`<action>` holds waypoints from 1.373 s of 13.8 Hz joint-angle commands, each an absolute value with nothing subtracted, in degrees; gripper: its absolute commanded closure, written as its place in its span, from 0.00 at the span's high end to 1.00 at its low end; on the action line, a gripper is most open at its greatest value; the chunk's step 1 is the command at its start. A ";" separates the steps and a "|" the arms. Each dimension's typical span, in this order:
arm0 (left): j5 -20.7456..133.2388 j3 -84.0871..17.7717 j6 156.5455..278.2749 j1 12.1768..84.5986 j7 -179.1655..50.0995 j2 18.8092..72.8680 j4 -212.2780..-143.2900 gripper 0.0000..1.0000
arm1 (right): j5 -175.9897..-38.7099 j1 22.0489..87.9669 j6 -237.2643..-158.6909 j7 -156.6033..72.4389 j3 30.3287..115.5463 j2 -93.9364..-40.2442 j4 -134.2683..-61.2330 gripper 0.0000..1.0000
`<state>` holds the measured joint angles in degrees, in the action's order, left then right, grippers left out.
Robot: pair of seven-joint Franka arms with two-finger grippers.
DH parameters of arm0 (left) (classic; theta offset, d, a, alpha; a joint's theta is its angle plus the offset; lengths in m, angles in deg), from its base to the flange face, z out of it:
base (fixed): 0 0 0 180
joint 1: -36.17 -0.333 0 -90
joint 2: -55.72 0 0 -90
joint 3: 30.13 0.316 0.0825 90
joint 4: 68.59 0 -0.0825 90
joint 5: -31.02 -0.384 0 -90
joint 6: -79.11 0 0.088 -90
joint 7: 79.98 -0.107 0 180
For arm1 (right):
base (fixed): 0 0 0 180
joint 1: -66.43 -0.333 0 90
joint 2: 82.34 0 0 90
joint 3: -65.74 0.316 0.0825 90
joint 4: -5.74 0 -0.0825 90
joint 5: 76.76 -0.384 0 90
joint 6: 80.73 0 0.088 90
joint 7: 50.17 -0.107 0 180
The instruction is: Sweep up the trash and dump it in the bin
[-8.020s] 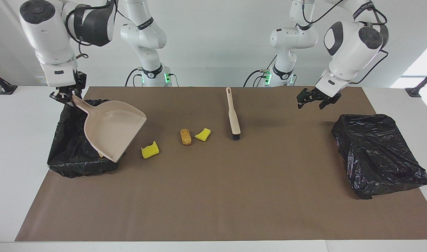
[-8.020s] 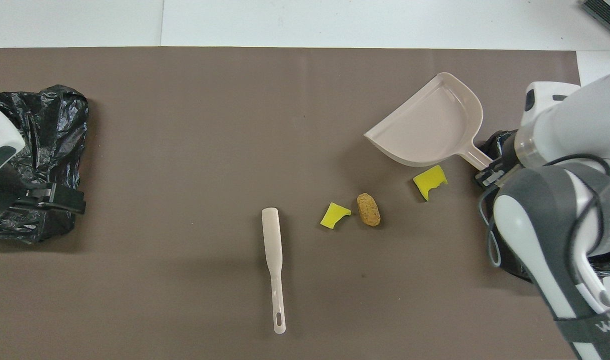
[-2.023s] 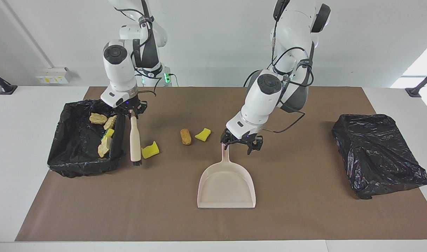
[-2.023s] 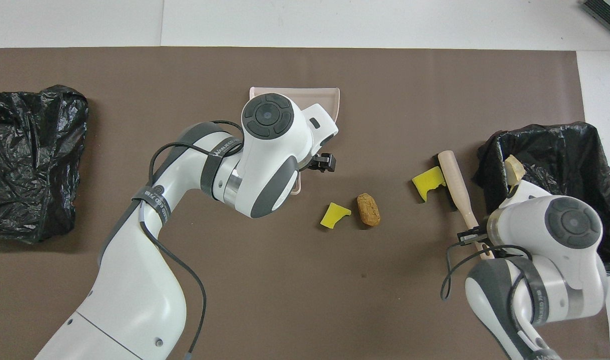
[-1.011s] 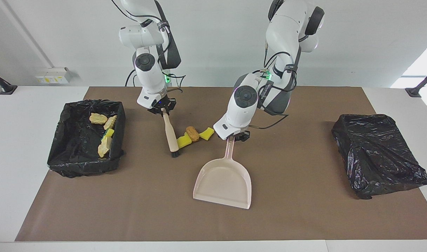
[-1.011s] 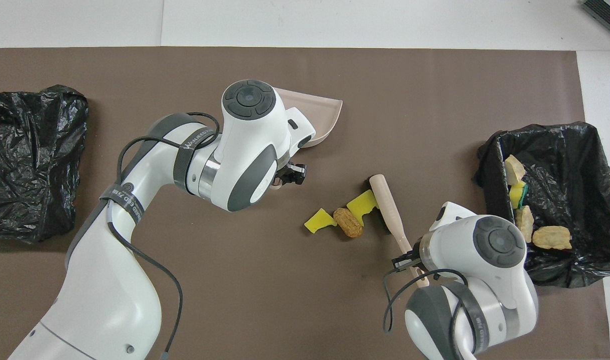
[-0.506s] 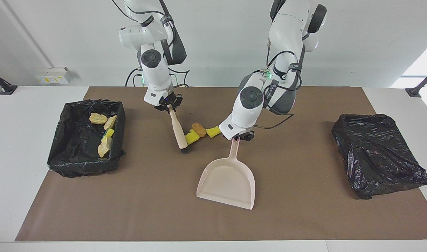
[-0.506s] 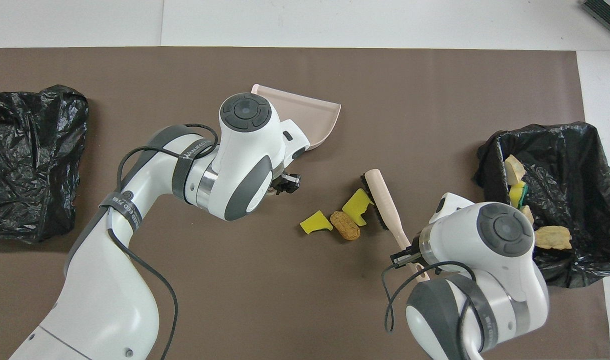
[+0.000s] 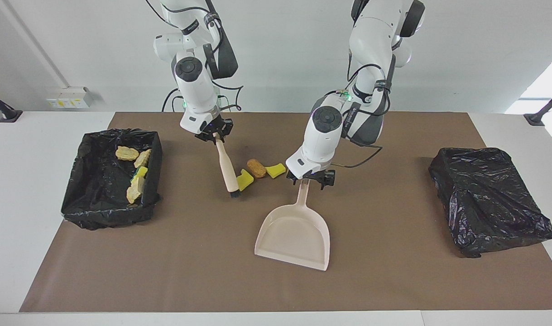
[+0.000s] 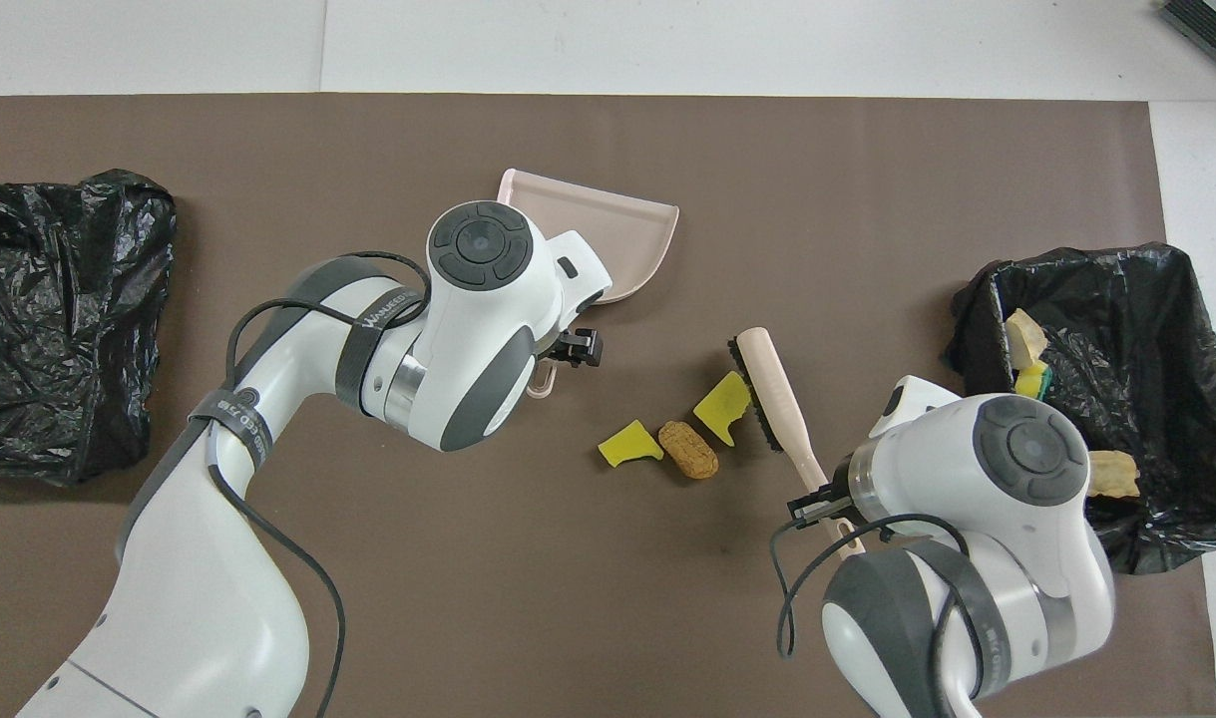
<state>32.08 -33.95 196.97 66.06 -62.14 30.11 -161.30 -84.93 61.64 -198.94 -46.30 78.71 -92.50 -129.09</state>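
About to grip the dustpan (image 9: 294, 235), the left gripper (image 9: 311, 179) now stands open over its handle. The right gripper (image 9: 213, 132) stays clamped on the brush (image 9: 226, 170), so the sponge bits (image 9: 245, 179) and bread roll (image 9: 256, 168) probably get swept in next.

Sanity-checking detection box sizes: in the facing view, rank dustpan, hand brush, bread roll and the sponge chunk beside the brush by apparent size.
1. dustpan
2. hand brush
3. bread roll and sponge chunk: too alike to rank.

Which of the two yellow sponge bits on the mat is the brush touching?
The yellow sponge chunk beside the brush, toward the right arm's end of the table. The other yellow chunk lies apart from the brush, with the brown bread roll between them.
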 commanded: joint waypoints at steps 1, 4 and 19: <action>27.36 -33.73 199.52 66.67 -62.75 31.03 -163.68 1.00 | -84.94 63.96 -199.99 -46.04 78.83 -93.24 -129.09 0.00; 26.28 -33.82 198.65 66.93 -62.84 31.03 -163.68 0.59 | -84.41 64.32 -200.26 -46.13 78.83 -93.33 -129.44 0.00; 26.28 -33.56 183.46 54.12 -101.29 40.33 -163.95 0.00 | -84.23 64.41 -201.14 -46.91 78.83 -94.65 -129.79 0.00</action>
<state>27.19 -33.22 186.27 57.01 -94.89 36.69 -161.94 -84.66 63.94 -200.60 -46.29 78.63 -92.71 -129.05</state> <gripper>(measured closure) 0.683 0.736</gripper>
